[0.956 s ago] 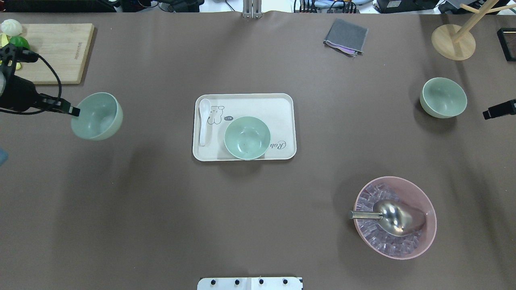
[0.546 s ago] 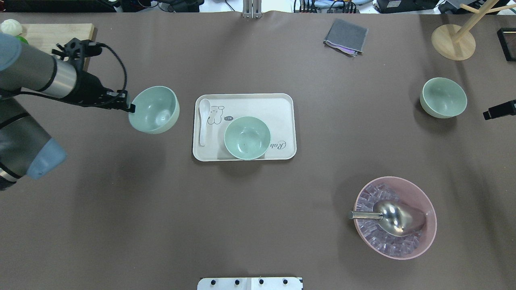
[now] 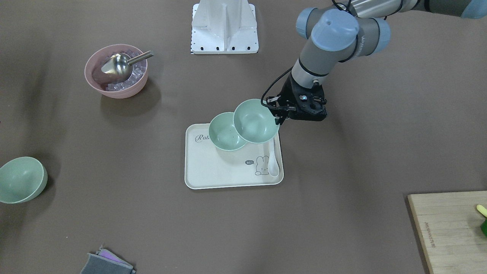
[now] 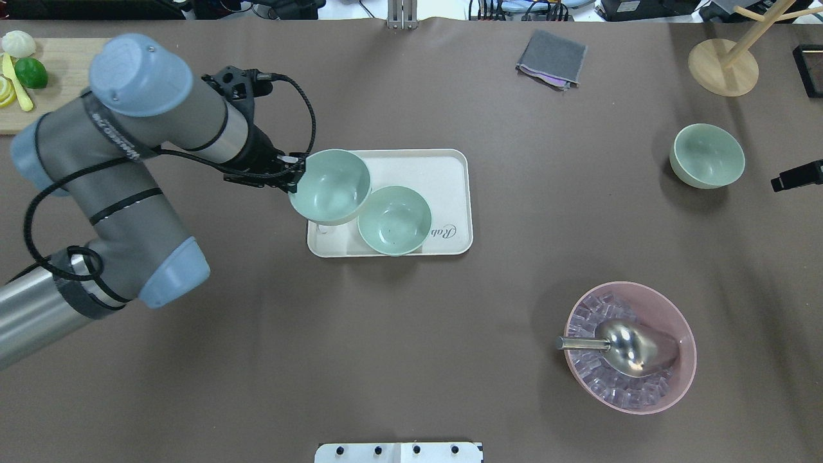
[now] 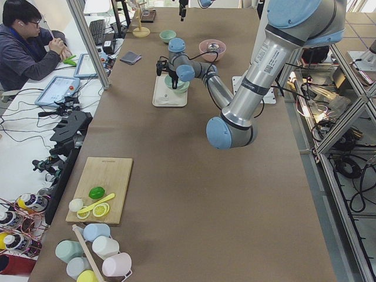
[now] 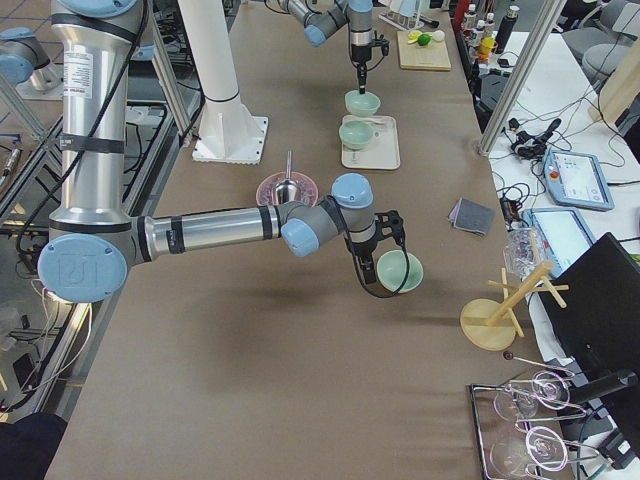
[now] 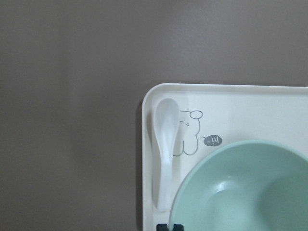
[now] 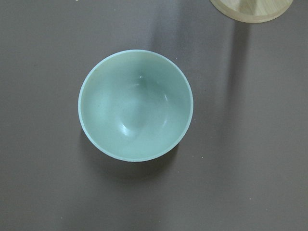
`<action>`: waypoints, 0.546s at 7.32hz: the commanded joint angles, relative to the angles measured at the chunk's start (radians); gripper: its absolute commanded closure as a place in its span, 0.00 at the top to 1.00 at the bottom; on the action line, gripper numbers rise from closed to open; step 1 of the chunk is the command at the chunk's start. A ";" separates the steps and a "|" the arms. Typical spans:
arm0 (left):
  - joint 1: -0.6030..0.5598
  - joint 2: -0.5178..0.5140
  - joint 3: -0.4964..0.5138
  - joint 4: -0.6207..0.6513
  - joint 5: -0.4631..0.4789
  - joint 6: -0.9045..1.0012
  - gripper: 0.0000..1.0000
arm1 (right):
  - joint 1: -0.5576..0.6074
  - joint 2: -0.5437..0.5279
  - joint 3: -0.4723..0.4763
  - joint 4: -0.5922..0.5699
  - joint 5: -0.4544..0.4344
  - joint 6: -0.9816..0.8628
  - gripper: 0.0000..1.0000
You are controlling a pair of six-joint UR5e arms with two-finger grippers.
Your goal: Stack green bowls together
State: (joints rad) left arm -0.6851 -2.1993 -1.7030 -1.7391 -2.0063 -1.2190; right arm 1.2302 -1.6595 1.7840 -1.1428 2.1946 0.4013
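Three green bowls, none nested yet. Carried bowl (image 4: 330, 186) pinched at its left rim by left gripper (image 4: 294, 181), fingers closed on the wall. Held upright, mouth up and empty, raised over the left part of the tray (image 4: 450, 168). In the overhead view, overlapping the upper-left rim of the tray bowl (image 4: 394, 220). Tray bowl empty, seated on the tray, lying to the lower right of the fingers. Likely needs a further shift toward lower right before lowering, for a concentric drop. White spoon (image 3: 274, 161) flat on the tray, beside and below the carried bowl.

Third bowl (image 4: 707, 155) well apart at the frame's right, empty, on the table, near right gripper (image 4: 778, 182). Cannot tell that gripper's fingers, spread or closed. Pink bowl (image 4: 672, 312) at lower right, holding ice cubes (image 4: 591, 318) and a metal scoop (image 4: 633, 347).
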 commanded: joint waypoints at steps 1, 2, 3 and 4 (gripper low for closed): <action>0.064 -0.089 0.097 0.012 0.081 -0.066 0.00 | -0.001 0.000 0.000 0.000 -0.001 -0.001 1.00; 0.087 -0.089 0.103 0.009 0.111 -0.076 0.00 | 0.000 0.000 0.000 0.000 0.001 0.001 1.00; 0.093 -0.091 0.115 0.004 0.116 -0.092 0.00 | 0.000 0.000 0.000 0.000 0.001 0.001 1.00; 0.101 -0.091 0.115 0.003 0.118 -0.093 0.00 | 0.000 0.000 0.000 0.000 0.001 0.001 1.00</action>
State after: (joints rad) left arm -0.5967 -2.2879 -1.5947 -1.7335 -1.8970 -1.3033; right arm 1.2300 -1.6598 1.7840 -1.1428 2.1950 0.4018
